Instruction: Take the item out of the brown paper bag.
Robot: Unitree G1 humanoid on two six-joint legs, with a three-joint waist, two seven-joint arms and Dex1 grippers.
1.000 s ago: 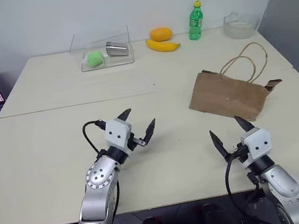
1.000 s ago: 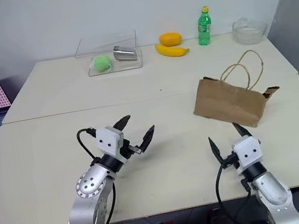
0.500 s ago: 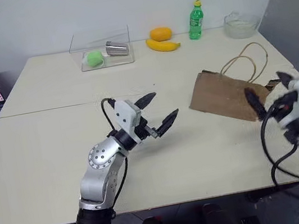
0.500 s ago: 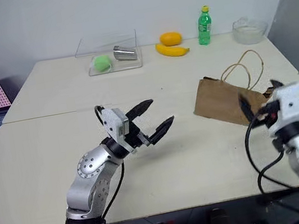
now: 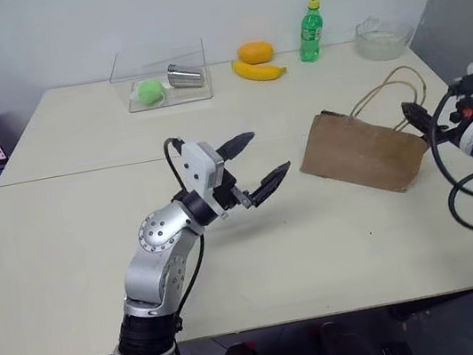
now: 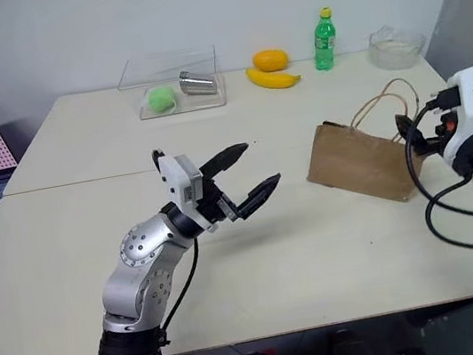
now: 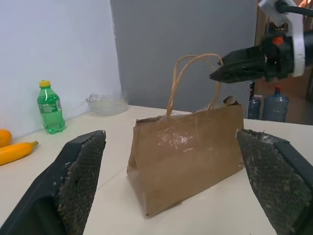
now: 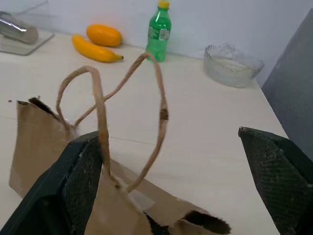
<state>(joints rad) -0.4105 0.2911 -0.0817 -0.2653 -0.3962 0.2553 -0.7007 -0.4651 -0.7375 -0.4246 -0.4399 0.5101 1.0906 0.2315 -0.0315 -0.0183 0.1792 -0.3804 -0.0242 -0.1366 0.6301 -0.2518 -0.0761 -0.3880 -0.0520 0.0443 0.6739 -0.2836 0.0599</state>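
Two grippers showed in the left eye view: the left gripper (image 5: 256, 161), fingers spread wide and empty, hung above the table (image 5: 77, 248) pointing toward the brown paper bag (image 5: 361, 156), while the right gripper (image 5: 419, 121) sat just beside the bag's far end. From the left wrist, the bag lay between its parted fingers, cord handles (image 7: 183, 76) raised. From the right wrist, spread fingers flanked the handles; the item stayed hidden.

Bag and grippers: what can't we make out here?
- Bag contents: the paper walls hide them in the eye views; the mouth in the right wrist view shows only a dark gap.
- Right gripper: cut off by the frame edge in the left eye view.
- Bottle label: too small to read.
- Left gripper: open, empty.
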